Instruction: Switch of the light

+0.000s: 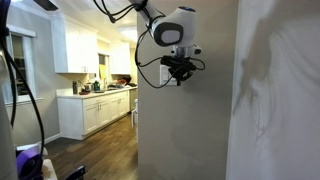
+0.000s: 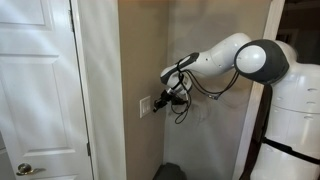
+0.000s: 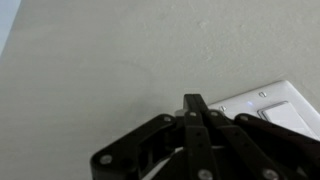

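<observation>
A white light switch plate (image 2: 146, 106) is fixed to the beige wall; in the wrist view it shows at the lower right (image 3: 272, 104). My gripper (image 2: 161, 102) is at the plate, with its tips just beside or touching it; I cannot tell which. In the wrist view the black fingers (image 3: 192, 101) are pressed together into one point, shut and empty, close to the wall just left of the plate's edge. In an exterior view the gripper (image 1: 178, 76) hangs in front of the wall. The switch rocker itself is visible to the right of the fingers.
A white door (image 2: 35, 80) with a metal handle (image 2: 25, 169) stands beside the wall's corner. A lit kitchen with white cabinets (image 1: 95, 112) lies beyond the wall. Cables hang from the arm (image 2: 185, 100). The robot's white base (image 2: 295, 120) is close by.
</observation>
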Controlling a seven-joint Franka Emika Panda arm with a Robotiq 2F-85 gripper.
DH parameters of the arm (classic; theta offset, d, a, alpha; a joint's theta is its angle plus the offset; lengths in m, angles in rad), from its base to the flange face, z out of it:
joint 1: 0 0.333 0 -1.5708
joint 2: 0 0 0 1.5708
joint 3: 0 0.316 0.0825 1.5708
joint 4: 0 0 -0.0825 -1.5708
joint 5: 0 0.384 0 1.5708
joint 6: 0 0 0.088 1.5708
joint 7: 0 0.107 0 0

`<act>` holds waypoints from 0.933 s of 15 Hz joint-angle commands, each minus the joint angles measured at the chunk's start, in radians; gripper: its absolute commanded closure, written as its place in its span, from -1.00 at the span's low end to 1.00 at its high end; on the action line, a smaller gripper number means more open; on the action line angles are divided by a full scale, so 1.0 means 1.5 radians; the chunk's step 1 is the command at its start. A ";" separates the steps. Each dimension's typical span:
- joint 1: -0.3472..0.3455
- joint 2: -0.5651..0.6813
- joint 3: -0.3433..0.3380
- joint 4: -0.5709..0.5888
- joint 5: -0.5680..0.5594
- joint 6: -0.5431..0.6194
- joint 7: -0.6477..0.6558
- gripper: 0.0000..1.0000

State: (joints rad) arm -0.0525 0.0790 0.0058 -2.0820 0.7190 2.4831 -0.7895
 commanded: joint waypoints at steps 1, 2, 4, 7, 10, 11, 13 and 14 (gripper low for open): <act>0.001 -0.027 0.006 -0.019 0.033 0.024 -0.038 1.00; 0.002 -0.030 0.007 -0.019 0.034 0.024 -0.039 1.00; 0.004 -0.036 0.006 -0.017 0.032 0.017 -0.036 1.00; 0.004 -0.038 0.002 -0.008 0.025 0.001 -0.033 1.00; 0.005 -0.037 0.002 -0.003 0.022 -0.012 -0.034 1.00; 0.006 -0.037 0.002 0.001 0.013 -0.034 -0.034 1.00; 0.009 -0.038 0.003 0.000 -0.008 -0.054 -0.029 1.00; 0.010 -0.038 0.003 0.001 -0.012 -0.063 -0.029 1.00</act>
State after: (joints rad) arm -0.0442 0.0401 0.0129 -2.0768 0.7180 2.4335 -0.8038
